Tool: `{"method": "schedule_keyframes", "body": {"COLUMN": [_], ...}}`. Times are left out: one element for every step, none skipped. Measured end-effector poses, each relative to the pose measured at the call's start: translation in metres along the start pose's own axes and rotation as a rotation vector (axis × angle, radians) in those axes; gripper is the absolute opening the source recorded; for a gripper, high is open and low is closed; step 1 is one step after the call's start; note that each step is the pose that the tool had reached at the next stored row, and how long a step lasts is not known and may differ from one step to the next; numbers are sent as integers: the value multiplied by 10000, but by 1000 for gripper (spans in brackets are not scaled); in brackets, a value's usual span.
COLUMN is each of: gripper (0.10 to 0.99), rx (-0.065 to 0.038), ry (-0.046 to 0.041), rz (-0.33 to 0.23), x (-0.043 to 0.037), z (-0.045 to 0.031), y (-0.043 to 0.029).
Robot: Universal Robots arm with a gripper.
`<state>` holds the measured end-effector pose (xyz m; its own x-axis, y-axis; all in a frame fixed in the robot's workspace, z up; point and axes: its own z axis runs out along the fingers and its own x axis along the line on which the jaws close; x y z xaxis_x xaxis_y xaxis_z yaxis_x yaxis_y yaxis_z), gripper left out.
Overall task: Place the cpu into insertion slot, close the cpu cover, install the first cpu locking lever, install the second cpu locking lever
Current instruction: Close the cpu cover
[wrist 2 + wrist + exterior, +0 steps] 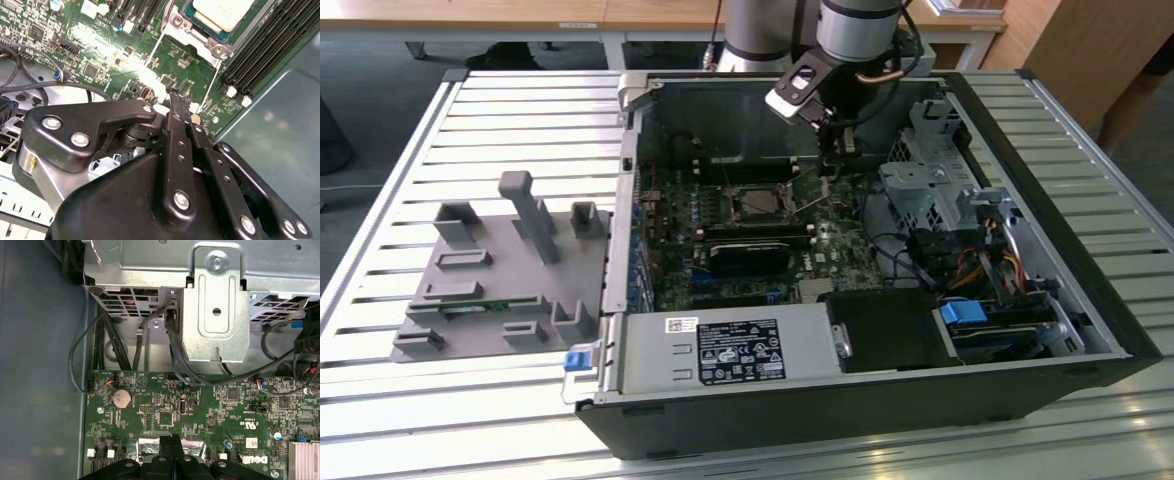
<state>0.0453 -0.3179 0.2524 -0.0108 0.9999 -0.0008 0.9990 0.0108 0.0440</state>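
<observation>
Gripper [176, 98] jaws squeezed together w/ no gap — tips low over green mobo [186, 59], near cpu [222, 11].

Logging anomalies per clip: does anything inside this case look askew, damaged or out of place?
Nothing damaged. The cpu sits flat in the insertion slot; two thin levers beside it stand raised, below the gripper.
</observation>
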Motion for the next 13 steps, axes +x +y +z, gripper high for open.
{"method": "schedule_keyframes", "body": {"gripper": [106, 106, 106, 106, 106, 106, 106, 106, 106, 106, 106, 106, 106], "rx": [1, 3, 7, 9, 12, 15, 17, 21, 24, 28, 31, 36, 44], "ry": [-2, -2, -2, -1, -1, -1, -1, 0, -1, -3, -4, -1, -1], "rz": [0, -1, -3, -6, -8, -9, -9, -9, -9, -9, -9, -8, -8], "x": [0, 1, 2, 2, 3, 4, 6, 9, 11, 12, 13, 15, 16], "z": [3, 6, 9, 13, 17, 20, 24, 26, 27, 27, 28, 30, 32], "y": [12, 27, 41, 54, 66, 78, 89, 95, 103, 110, 118, 126, 134]}}
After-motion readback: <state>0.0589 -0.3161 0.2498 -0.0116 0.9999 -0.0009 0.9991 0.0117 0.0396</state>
